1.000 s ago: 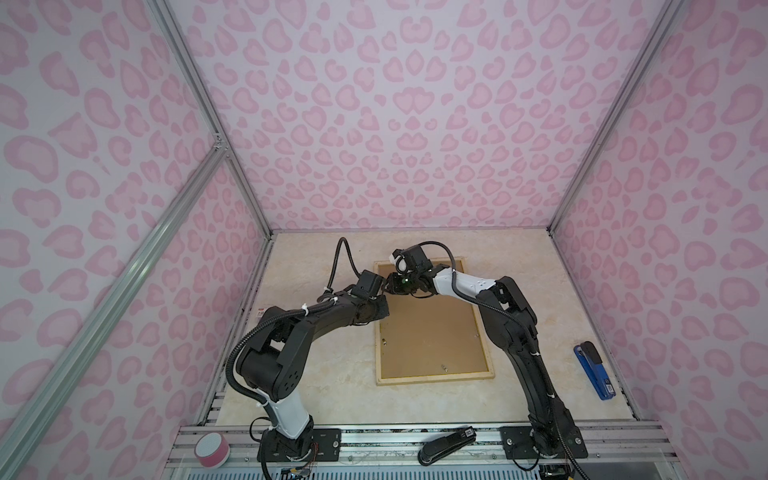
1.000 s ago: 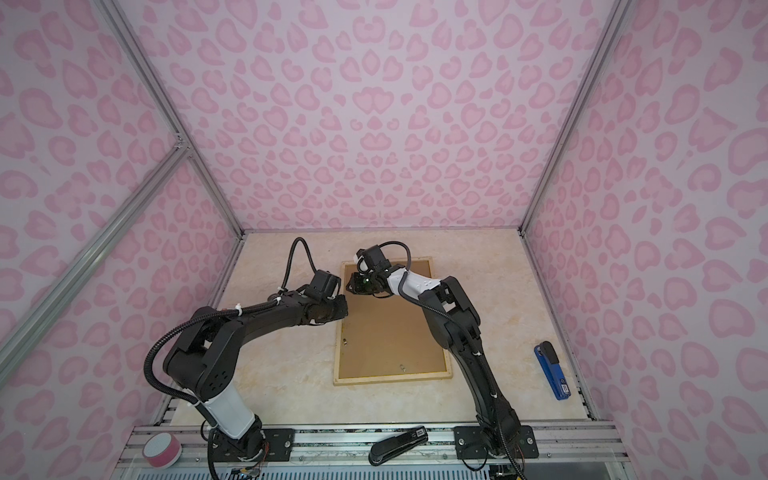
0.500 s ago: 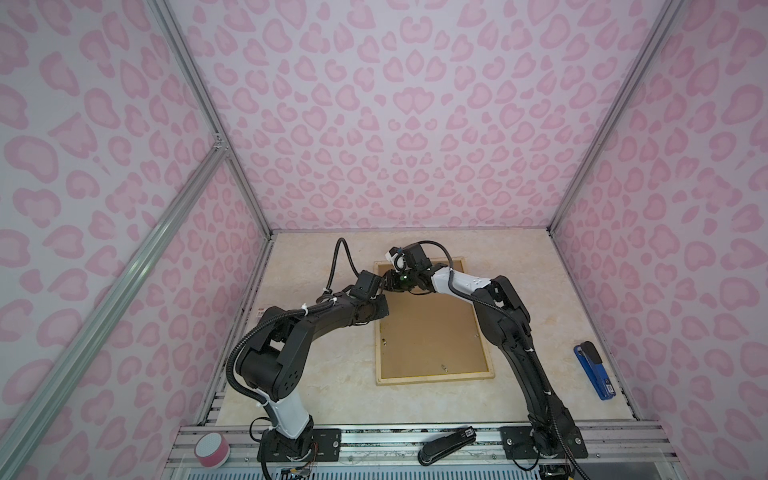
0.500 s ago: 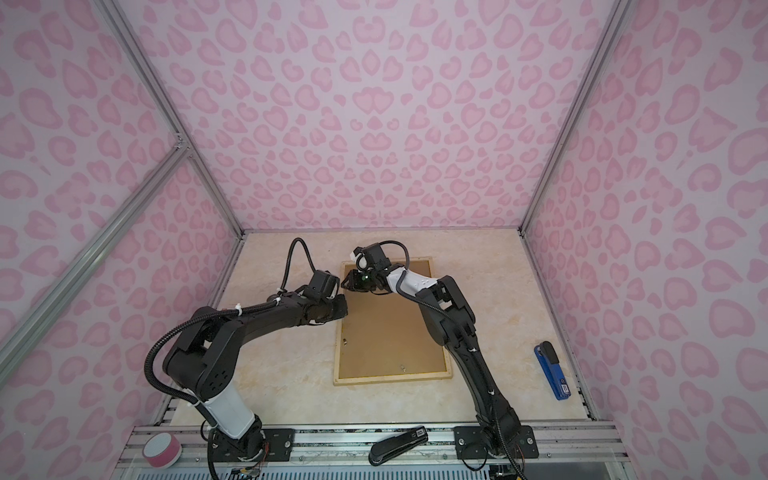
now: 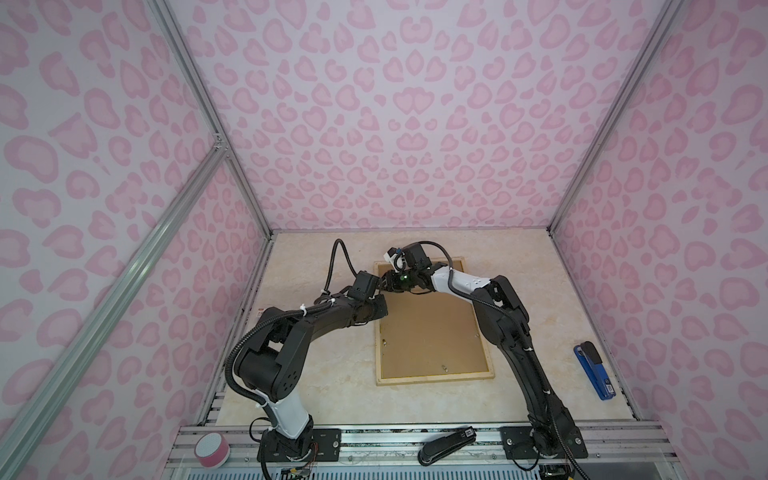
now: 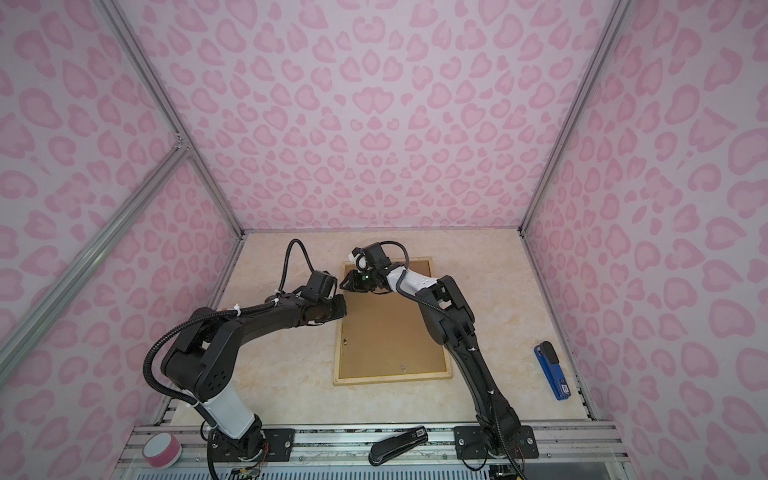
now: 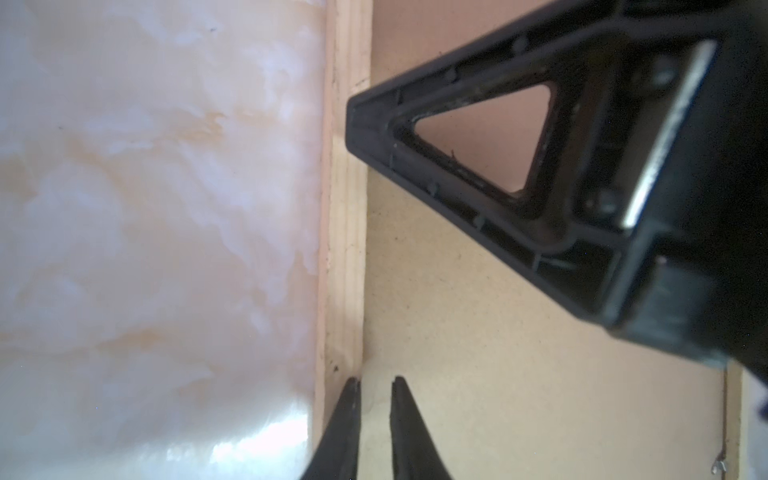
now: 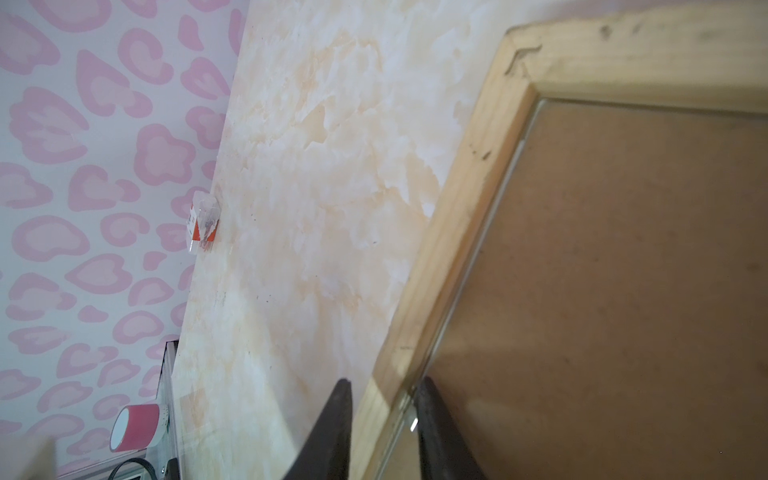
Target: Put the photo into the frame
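Note:
The pale wood frame [image 5: 436, 379] [image 6: 392, 379] lies flat on the table with a brown backing board [image 5: 432, 332] [image 6: 390, 332] filling it. The photo is hidden. My right gripper [image 5: 384, 282] [image 6: 344, 284] [image 8: 385, 384] straddles the frame's left strip [image 8: 453, 232] near the far corner. One jaw is outside the strip, the other inside by a small metal tab [image 8: 414, 424]. My left gripper [image 5: 383, 309] [image 6: 343, 309] [image 7: 376, 379] rests just nearer on the board beside that strip [image 7: 345, 249], with a narrow empty gap between its jaws. One of the right gripper's fingers [image 7: 374, 124] shows in the left wrist view.
A blue stapler [image 5: 592, 372] [image 6: 552, 370] lies at the table's right edge. A black stapler [image 5: 446, 444] and a pink tape roll [image 5: 212, 451] [image 8: 135, 428] sit on the front rail. A small red and white box [image 8: 202, 226] stands against the left wall.
The right wrist has shifted slightly left to the frame's left strip near the far corner. The left arm has not moved.

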### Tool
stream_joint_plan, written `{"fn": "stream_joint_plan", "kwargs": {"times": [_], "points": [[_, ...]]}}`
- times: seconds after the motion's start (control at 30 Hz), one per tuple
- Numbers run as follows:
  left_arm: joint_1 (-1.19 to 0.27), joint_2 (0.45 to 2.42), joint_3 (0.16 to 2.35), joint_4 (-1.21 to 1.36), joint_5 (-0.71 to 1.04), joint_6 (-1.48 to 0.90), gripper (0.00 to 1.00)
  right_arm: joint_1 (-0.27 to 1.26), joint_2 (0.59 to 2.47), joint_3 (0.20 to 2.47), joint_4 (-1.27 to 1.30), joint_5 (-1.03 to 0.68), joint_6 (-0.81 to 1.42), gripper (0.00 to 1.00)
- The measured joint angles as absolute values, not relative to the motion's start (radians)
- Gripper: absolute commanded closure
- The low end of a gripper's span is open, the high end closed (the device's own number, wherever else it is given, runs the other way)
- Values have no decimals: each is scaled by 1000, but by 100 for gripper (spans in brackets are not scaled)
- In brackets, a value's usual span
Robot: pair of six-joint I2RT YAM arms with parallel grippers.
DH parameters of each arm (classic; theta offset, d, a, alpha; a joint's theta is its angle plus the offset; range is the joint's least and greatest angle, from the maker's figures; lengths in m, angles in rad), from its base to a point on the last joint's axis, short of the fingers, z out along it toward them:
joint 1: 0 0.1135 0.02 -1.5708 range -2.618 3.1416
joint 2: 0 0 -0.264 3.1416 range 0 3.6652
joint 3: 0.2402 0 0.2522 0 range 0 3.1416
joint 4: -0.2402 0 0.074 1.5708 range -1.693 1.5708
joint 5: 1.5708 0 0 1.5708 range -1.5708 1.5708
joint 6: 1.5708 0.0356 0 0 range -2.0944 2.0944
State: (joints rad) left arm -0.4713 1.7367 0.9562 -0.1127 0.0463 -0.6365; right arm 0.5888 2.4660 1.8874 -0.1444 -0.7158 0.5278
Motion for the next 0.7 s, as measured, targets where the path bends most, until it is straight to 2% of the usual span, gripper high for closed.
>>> {"fn": "stream_joint_plan", "kwargs": {"times": [0.33, 0.53, 0.7], "points": [[-459, 1628, 951, -229, -12, -602, 76, 532, 2371, 1861, -205, -708, 482, 70], [-474, 1525, 847, -269, -9, -601, 76, 519, 2222, 1663, -210, -665, 432, 70], [-542, 1396, 732, -312, -2, -638, 74, 498, 2126, 1512, -195, -629, 416, 69]]}}
